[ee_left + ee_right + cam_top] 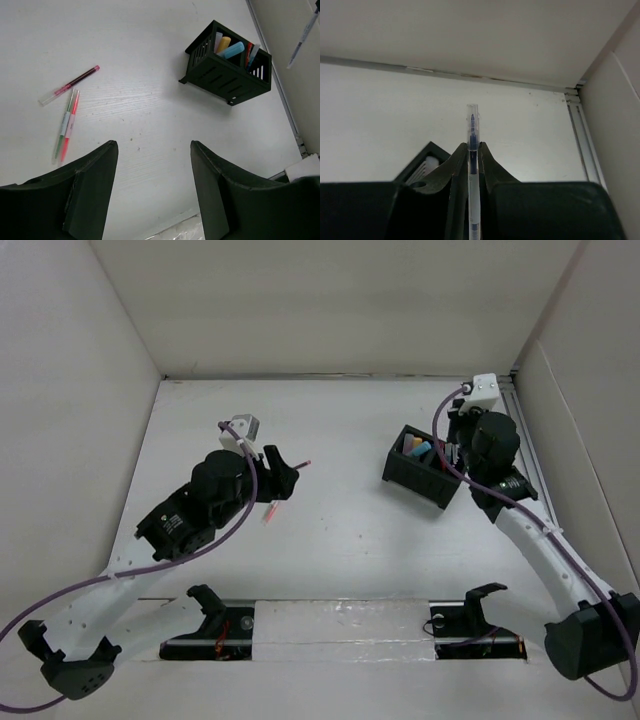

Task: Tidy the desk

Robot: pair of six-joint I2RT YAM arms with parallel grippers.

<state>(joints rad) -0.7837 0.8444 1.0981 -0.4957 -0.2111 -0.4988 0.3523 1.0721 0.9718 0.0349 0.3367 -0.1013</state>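
Note:
The white desk (340, 550) bears a black compartmented organizer (422, 468) at the right, with yellow, blue and red items in it. My right gripper (456, 450) hovers at the organizer's right side, shut on a clear-capped blue pen (472, 131) that stands between its fingers. The organizer's corner (427, 156) shows just left of them. My left gripper (152, 145) is open and empty above the desk. A pink pen (70, 85) and a green and a red pen (66, 125) lie loose on the desk to its left; the organizer (227, 67) lies ahead right.
White wall panels (330, 300) enclose the desk at the back and sides. A metal rail (528, 455) runs along the right edge. Two black brackets (210, 602) stand at the near edge by the arm bases.

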